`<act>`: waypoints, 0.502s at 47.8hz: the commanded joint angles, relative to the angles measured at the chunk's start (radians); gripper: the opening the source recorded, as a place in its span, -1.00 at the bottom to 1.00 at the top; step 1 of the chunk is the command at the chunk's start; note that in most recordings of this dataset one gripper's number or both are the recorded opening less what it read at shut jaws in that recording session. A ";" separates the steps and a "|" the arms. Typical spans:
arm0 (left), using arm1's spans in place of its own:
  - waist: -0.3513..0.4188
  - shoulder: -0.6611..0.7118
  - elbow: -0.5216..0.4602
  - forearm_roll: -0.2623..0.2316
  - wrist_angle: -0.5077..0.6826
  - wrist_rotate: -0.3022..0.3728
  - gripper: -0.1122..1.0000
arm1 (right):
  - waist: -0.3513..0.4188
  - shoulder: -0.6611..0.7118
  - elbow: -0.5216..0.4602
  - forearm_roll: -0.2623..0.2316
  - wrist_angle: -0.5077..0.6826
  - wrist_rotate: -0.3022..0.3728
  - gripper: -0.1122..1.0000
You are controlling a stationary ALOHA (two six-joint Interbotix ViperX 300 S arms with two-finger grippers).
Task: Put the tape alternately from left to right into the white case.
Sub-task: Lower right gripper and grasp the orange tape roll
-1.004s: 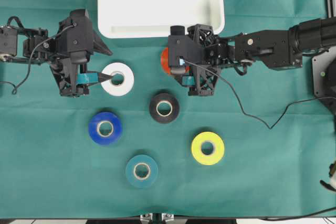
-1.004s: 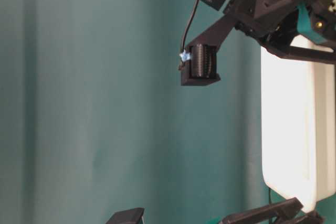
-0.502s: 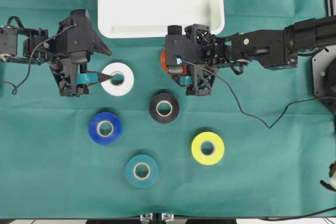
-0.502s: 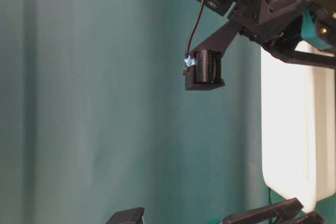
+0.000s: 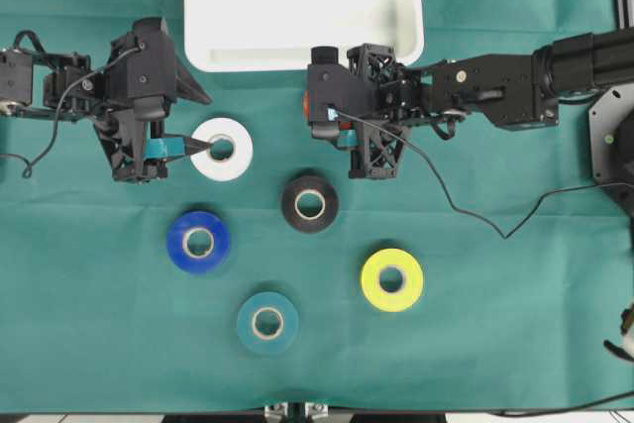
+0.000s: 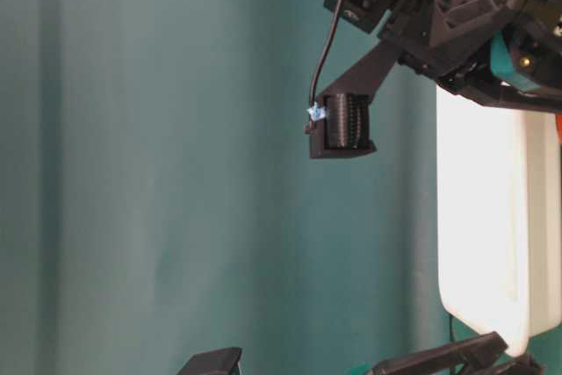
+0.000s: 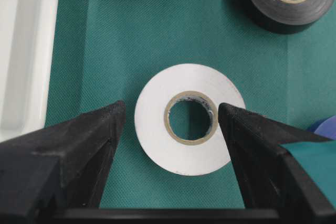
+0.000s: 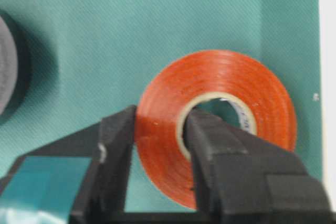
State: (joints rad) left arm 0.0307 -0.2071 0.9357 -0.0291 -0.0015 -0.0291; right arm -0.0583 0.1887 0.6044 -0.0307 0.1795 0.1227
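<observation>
The right gripper (image 8: 157,145) was clamped on the wall of the red-orange roll (image 8: 220,114), one finger outside the ring and the other hooked down through its pale core, which looked the sound place to take hold: a tape roll is light and stiff, its wound face smooth enough to slide, so pinching the wall through the hole should keep it from twisting out. The roll lay on the green cloth (image 5: 495,324) just beside the near rim of the white case (image 5: 297,7), which stood empty of tape as far as the overhead view showed. The right arm reached in level from the right edge with the wrist tipped down over the roll, hiding nearly all of it from above. The left gripper (image 7: 170,116) stood apart, its fingers open above the white roll (image 7: 190,119) without touching it, well clear of the cloth, the arm stretched in from the left. Below these, well apart from one another, lay the black roll (image 5: 310,204), the blue roll (image 5: 199,242), the yellow roll (image 5: 391,279) and the teal roll (image 5: 267,323), all flat on the cloth.
</observation>
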 commanded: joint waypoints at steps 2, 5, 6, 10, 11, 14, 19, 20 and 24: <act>0.002 -0.011 -0.025 -0.002 0.000 0.002 0.86 | 0.012 -0.046 -0.025 -0.002 0.018 -0.002 -0.28; 0.002 -0.011 -0.025 -0.002 0.003 0.002 0.86 | 0.023 -0.060 -0.032 -0.002 0.031 -0.002 -0.28; 0.002 -0.009 -0.026 -0.002 0.003 0.002 0.86 | 0.026 -0.064 -0.035 -0.002 0.032 -0.002 -0.28; 0.002 -0.009 -0.028 -0.002 0.006 0.002 0.86 | 0.038 -0.086 -0.043 -0.002 0.040 -0.002 -0.28; 0.002 -0.009 -0.028 -0.002 0.006 0.002 0.86 | 0.041 -0.091 -0.046 -0.002 0.041 -0.002 -0.28; 0.003 -0.011 -0.028 -0.002 0.008 0.002 0.86 | 0.049 -0.106 -0.049 -0.002 0.046 -0.002 -0.28; 0.002 -0.011 -0.026 -0.002 0.012 0.002 0.86 | 0.058 -0.130 -0.054 -0.002 0.063 0.000 -0.28; 0.002 -0.011 -0.028 -0.002 0.014 0.002 0.86 | 0.058 -0.135 -0.055 -0.002 0.069 0.000 -0.28; 0.002 -0.011 -0.028 -0.002 0.017 0.002 0.86 | 0.060 -0.150 -0.057 -0.002 0.083 0.000 -0.28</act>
State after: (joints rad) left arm 0.0307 -0.2071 0.9311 -0.0276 0.0169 -0.0276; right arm -0.0015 0.0828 0.5722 -0.0307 0.2562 0.1212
